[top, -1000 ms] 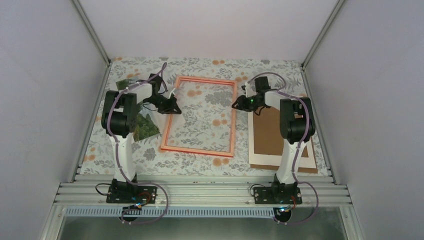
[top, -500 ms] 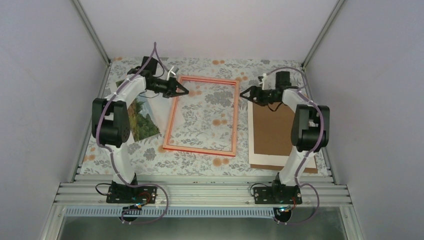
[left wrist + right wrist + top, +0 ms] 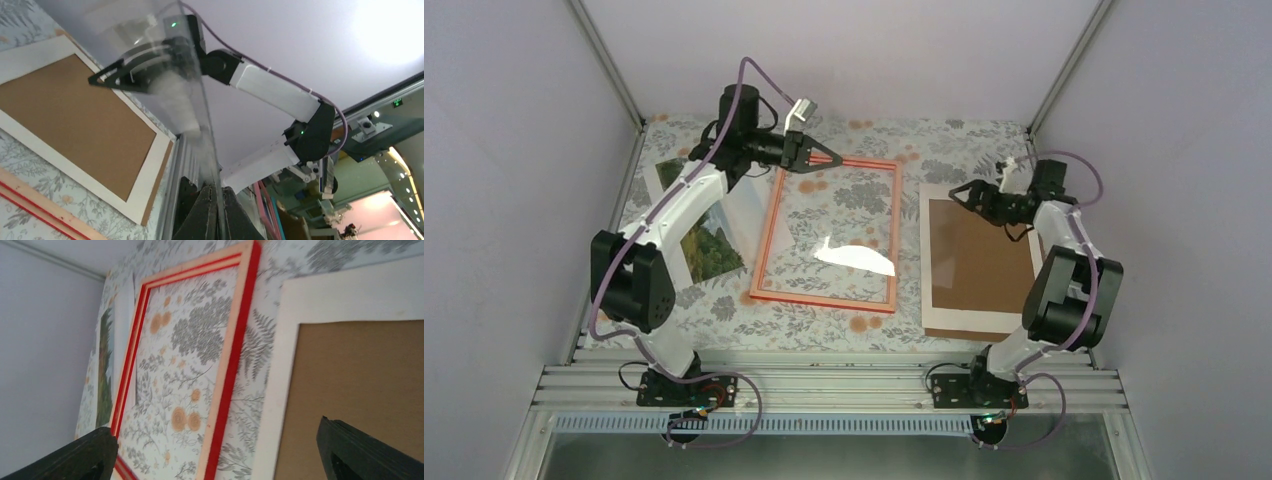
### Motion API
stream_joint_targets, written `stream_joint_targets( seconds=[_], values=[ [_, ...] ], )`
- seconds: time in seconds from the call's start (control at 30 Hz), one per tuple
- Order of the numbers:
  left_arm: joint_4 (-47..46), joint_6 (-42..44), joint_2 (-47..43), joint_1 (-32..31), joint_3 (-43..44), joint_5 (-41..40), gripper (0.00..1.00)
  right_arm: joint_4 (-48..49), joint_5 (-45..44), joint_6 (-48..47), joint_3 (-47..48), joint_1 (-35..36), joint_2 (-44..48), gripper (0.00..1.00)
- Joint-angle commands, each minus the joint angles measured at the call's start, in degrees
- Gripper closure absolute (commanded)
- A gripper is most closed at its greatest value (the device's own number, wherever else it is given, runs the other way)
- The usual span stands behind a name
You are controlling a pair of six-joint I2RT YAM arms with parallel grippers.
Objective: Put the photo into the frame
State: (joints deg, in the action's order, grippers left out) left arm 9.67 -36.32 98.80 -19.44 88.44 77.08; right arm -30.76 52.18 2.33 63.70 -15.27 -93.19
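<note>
My left arm has stretched from the left side of the frame (image 3: pixel 894 235) out to its far edge. The left pincer (image 3: pixel 834 158) is now pinched on the clear pane (image 3: pixel 195 120), and a bright glare has appeared across it. The right pincer (image 3: pixel 957 189) has backed off the frame to the far edge of the backing board (image 3: pixel 974 255), fingers apart. More of the photo (image 3: pixel 712 250) shows.

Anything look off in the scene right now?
Yes: the left gripper pinches a clear pane at the far edge of the thin red rectangular frame, holding it tilted up, and the pane throws a white glare.
</note>
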Motion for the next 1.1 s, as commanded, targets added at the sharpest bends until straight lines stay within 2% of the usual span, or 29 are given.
stream_joint_targets(
  seconds=[0.0, 0.13, 0.27, 0.37, 0.6, 0.73, 1.07],
  values=[
    [-3.8, 0.0, -1.1, -0.1, -7.9, -0.4, 0.98, 0.2, -1.2, -0.3, -1.5, -3.9, 3.4, 0.00],
    [-0.2, 3.1, 0.7, 0.8, -16.5, -6.3, 0.98, 0.2, -2.2, -0.4, -3.0, -4.4, 4.9, 0.00],
    [-2.0, 3.5, 3.3, 2.8, -23.2, -10.5, 0.98, 0.8, -3.7, -0.5, -4.7, -4.4, 5.8, 0.01],
    [3.1, 10.1, 6.3, 2.9, -22.9, -15.4, 0.98, 1.9, -3.6, 0.1, -6.0, -4.4, 5.4, 0.03],
    [7.8, 13.1, 11.4, 4.8, -23.9, -23.9, 0.98, 1.8, -2.8, -0.4, -5.7, -1.3, 3.6, 0.09],
    [9.4, 13.6, 12.6, 5.7, -23.4, -26.0, 0.98, 1.7, -2.8, -1.2, -5.8, 1.7, 3.1, 0.15],
    [11.1, 14.4, 14.6, 6.9, -22.2, -27.8, 0.98, 1.5, -3.5, -2.3, -5.7, 6.6, 2.0, 0.16]
  ],
)
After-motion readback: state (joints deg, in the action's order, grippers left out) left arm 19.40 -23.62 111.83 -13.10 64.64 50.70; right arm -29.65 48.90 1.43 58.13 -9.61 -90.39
